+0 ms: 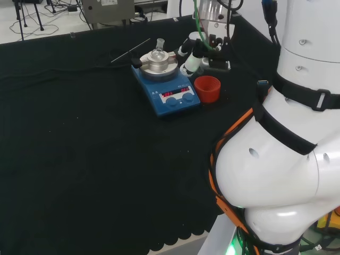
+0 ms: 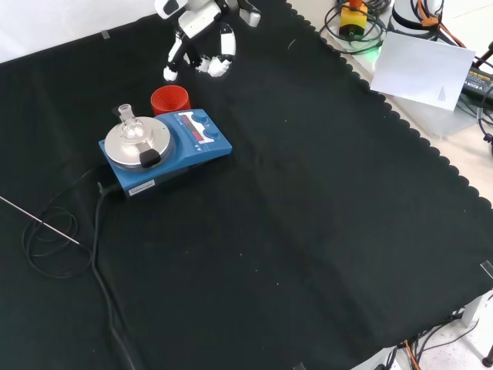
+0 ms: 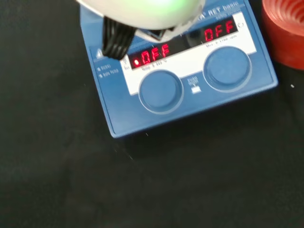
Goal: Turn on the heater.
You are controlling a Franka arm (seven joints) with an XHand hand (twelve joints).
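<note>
The blue heater [image 1: 171, 91] [image 2: 181, 146] stands on the black cloth, with a small clear flask [image 1: 158, 53] [image 2: 128, 122] on its round metal plate. In the wrist view its front panel [image 3: 190, 80] shows two round blue knobs [image 3: 160, 90] [image 3: 227, 69] under lit red displays. The hand [image 1: 199, 53] [image 2: 200, 40] hovers above and beyond the red ribbed ring [image 1: 207, 88] [image 2: 169, 99], clear of the heater. Its fingers hang relaxed and hold nothing. A blurred white part of the hand [image 3: 142, 7] covers the panel's upper edge.
A thin metal rod [image 2: 38, 220] and a black cable [image 2: 100, 254] trail from the heater across the cloth. The arm's white links [image 1: 287, 133] stand at the right of the head view. A white sheet [image 2: 424, 68] lies past the cloth's scalloped edge.
</note>
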